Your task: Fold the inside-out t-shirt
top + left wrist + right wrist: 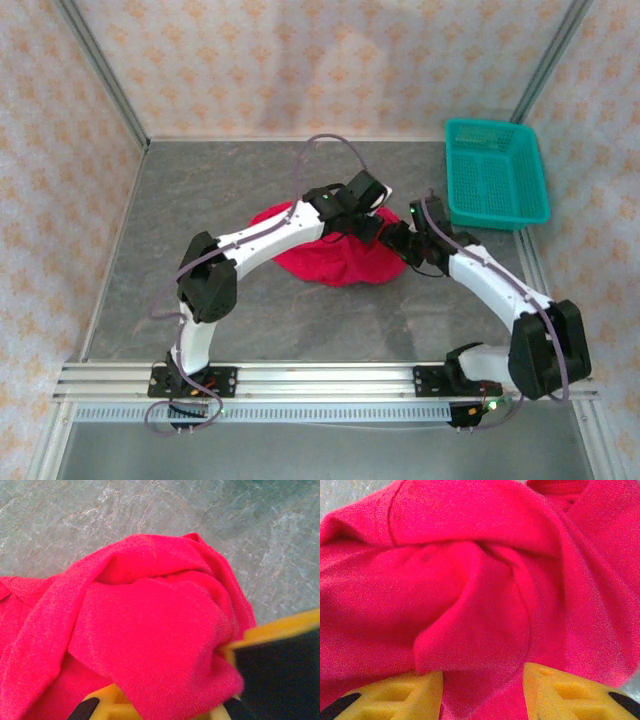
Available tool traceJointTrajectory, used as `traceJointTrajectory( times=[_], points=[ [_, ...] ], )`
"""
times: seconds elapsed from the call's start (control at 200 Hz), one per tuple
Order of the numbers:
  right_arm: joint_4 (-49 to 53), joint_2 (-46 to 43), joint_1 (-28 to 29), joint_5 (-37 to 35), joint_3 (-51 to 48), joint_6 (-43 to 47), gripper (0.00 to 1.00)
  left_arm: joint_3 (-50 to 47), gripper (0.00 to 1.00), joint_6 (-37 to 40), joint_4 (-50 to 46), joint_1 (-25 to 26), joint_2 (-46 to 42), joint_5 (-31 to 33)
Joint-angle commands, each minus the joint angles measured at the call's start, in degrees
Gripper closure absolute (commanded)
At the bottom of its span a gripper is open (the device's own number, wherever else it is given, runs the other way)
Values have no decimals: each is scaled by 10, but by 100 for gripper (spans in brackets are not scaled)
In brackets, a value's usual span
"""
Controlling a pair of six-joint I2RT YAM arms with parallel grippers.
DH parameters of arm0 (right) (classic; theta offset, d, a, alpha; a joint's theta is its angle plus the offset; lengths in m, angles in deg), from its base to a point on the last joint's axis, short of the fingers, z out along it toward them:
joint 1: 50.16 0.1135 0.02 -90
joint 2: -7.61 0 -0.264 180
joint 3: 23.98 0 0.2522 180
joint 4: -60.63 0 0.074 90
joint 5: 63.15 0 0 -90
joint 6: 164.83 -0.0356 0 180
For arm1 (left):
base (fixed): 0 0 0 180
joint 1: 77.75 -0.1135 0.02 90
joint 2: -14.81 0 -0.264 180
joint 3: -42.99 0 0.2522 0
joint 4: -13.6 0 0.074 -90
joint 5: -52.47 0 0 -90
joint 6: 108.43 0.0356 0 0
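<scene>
One crumpled heap is all the inside-out t-shirt (335, 262) amounts to; it lies mid-tabletop (200, 200), slightly toward the far side and well apart from the teal basket (497, 180) at the far right. Nothing of it lies flat, so any fold begun from here would, I judge, trap wrinkles and doubled layers.

My left hand (364, 224) is clenched on a thin pinch of the red cloth at the heap's far right; if it has caught several layers rather than one edge, a lift would drag the whole bundle instead of spreading it. My right hand (397, 240), just beside it, has its yellow fingers (395, 692) parted, with a fold of cloth lying loose in the gap, not pinched; that fold could snag and tug the heap askew, and two hands this close could knock together.

Hard to make out: which part I hold, since sleeves, hem and collar cannot be told apart in the folds; from above, my arms cover the heap's far edge.
</scene>
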Motion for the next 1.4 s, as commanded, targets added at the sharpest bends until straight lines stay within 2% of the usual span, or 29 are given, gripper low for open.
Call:
traceJointTrajectory(
  times=[0.0,0.1,0.335,0.46,0.525,0.61,0.661,0.706,0.781,0.881,1.016,1.396],
  points=[
    [-69,41,3,-13,21,-35,58,26,100,-24,-25,-13,-45,-65],
    [-73,104,2,-43,21,-36,100,27,100,-62,-4,-42,-74,-161],
    [-118,164,-10,-67,-58,-40,100,8,100,-151,75,-132,-136,-348],
    [-95,141,-9,-62,-48,-26,100,-46,100,-215,176,-151,-133,-450],
    [-59,108,-9,-60,-29,-7,100,-82,100,-243,228,-151,-130,-478],
    [-11,42,-8,-58,-8,23,99,-118,100,-245,256,-153,-130,-470],
    [10,-3,-8,-54,1,39,84,-123,100,-236,248,-153,-128,-460],
    [25,-30,-9,-54,8,47,75,-125,100,-231,242,-155,-123,-454],
    [35,-64,-8,-41,12,48,69,-120,100,-230,234,-155,-113,-449],
    [5,-98,-7,0,0,17,68,-113,100,-232,236,-156,-102,-446],
    [-112,-101,-5,52,-42,-50,68,-103,100,-235,231,-156,-90,-442],
    [-216,-25,17,83,-19,-95,66,-112,100,-242,236,-156,-73,-434]
  ],
)
